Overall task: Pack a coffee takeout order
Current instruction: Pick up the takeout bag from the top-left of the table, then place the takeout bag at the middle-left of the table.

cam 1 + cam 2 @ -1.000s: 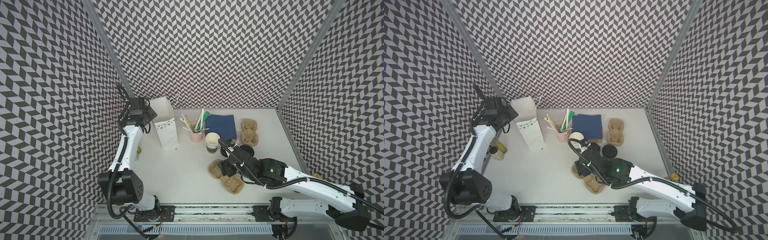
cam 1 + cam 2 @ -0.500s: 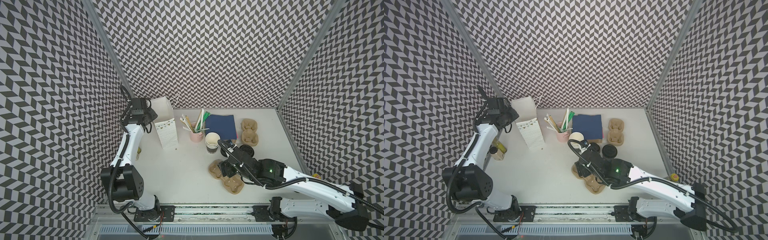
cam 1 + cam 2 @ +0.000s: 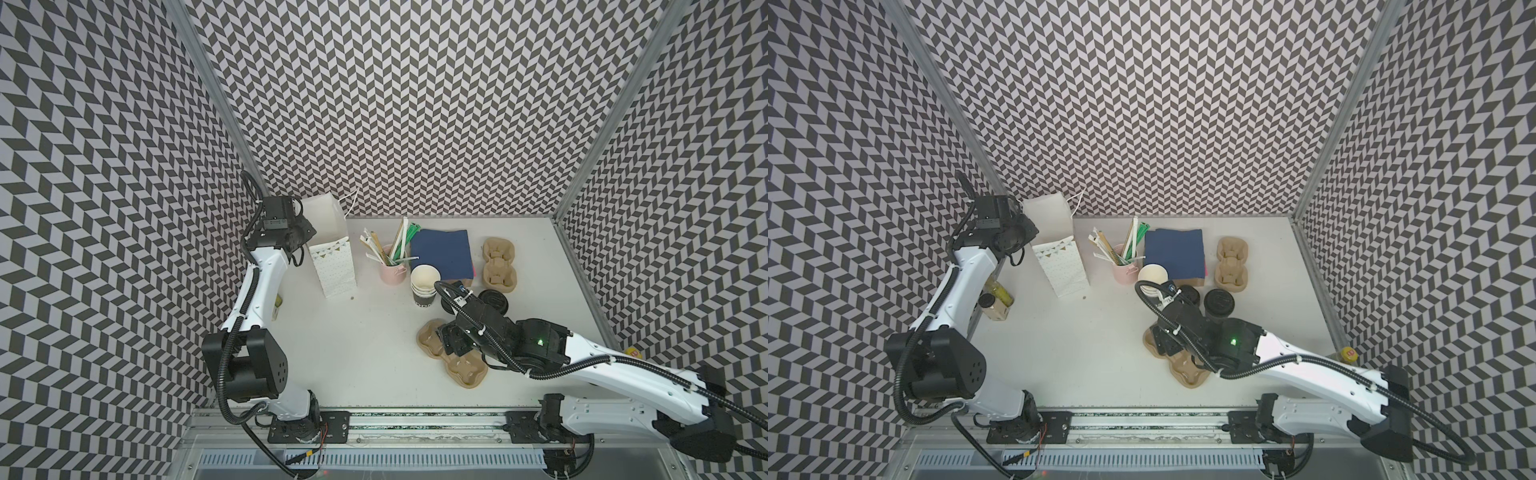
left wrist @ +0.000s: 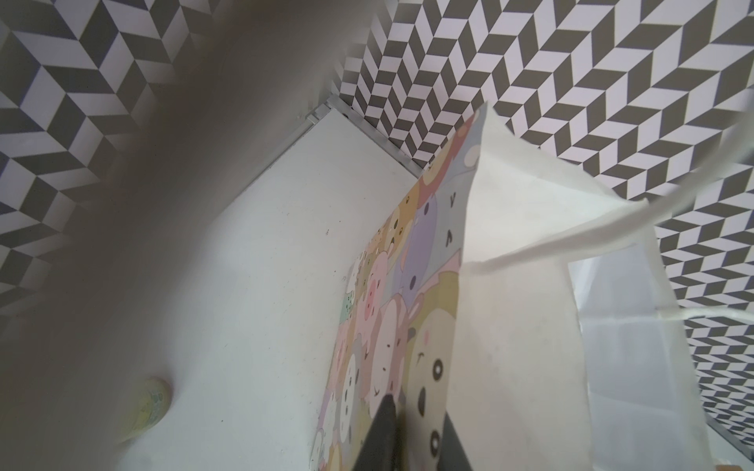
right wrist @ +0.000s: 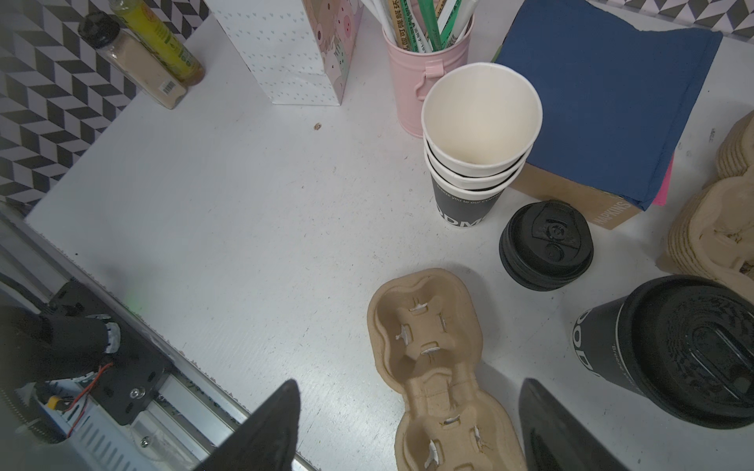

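Left claw [image 4: 416,410] pinching the paper bag [image 3: 332,257], right claw [image 5: 408,385] spread wide over the carrier [image 5: 424,354].

My left claw is narrowed almost shut, with the top edge of the paper bag's side wall between its fingers. The bag stands upright at the back left of the table [image 3: 353,353]. My right claw holds nothing, and its fingers stand far apart on either side of the tan carrier; I cannot tell whether they touch it. The carrier lies flat near the table's front, both cup holes empty. The dark cup [image 5: 673,350] with its black lid on stands upright on the table just beside the carrier, near a short stack of lids [image 5: 546,244]. The navy napkin [image 5: 604,93] lies on a brown box [image 5: 571,191] at the back, with a pink napkin [image 5: 663,187] peeking out beneath it, between the open cups [image 5: 477,134] and the spare carriers [image 3: 498,264].
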Action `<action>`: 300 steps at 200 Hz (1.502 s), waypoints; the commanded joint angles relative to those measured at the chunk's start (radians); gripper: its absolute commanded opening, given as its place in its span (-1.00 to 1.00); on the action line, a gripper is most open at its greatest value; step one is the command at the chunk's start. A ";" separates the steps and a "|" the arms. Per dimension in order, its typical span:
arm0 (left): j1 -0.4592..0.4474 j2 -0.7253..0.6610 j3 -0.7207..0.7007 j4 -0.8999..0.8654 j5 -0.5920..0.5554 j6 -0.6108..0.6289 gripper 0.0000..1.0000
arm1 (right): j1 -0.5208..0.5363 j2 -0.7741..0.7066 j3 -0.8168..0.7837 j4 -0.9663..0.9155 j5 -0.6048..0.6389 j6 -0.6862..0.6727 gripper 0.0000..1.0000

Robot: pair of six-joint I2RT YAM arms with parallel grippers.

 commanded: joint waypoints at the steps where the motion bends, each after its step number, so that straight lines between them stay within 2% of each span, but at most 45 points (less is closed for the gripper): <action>1: -0.004 -0.041 -0.004 0.021 0.014 0.001 -0.80 | -0.003 -0.008 -0.011 0.031 0.008 0.005 0.65; 38: -0.005 -0.048 -0.003 0.015 0.026 0.001 -1.00 | -0.003 -0.014 -0.017 0.028 0.015 0.007 0.65; 68: -0.004 -0.099 -0.007 0.003 0.058 -0.008 -1.00 | -0.003 -0.014 -0.013 0.025 0.027 0.005 0.66; 106: -0.015 -0.271 -0.094 0.016 0.138 -0.033 -1.00 | -0.003 -0.007 -0.003 0.022 0.044 -0.010 0.66; 132: -0.050 -0.406 -0.152 -0.015 0.120 -0.025 -1.00 | -0.002 -0.005 0.009 0.018 0.049 -0.017 0.66; 157: -0.069 -0.514 -0.202 -0.055 0.153 -0.023 -1.00 | -0.002 -0.011 0.024 0.014 0.053 -0.021 0.66; 204: -0.162 -0.720 -0.320 -0.129 0.103 -0.043 -1.00 | -0.002 -0.017 0.059 -0.008 0.070 -0.038 0.66; 260: -0.171 -0.859 -0.348 -0.264 0.112 -0.022 -1.00 | -0.006 -0.026 0.059 -0.022 0.085 -0.042 0.66; 278: -0.225 -0.869 -0.364 -0.308 0.089 -0.036 -1.00 | -0.006 -0.023 0.063 -0.024 0.077 -0.044 0.66; 300: -0.248 -0.918 -0.437 -0.313 0.125 -0.074 -1.00 | -0.006 -0.019 0.056 -0.028 0.078 -0.045 0.66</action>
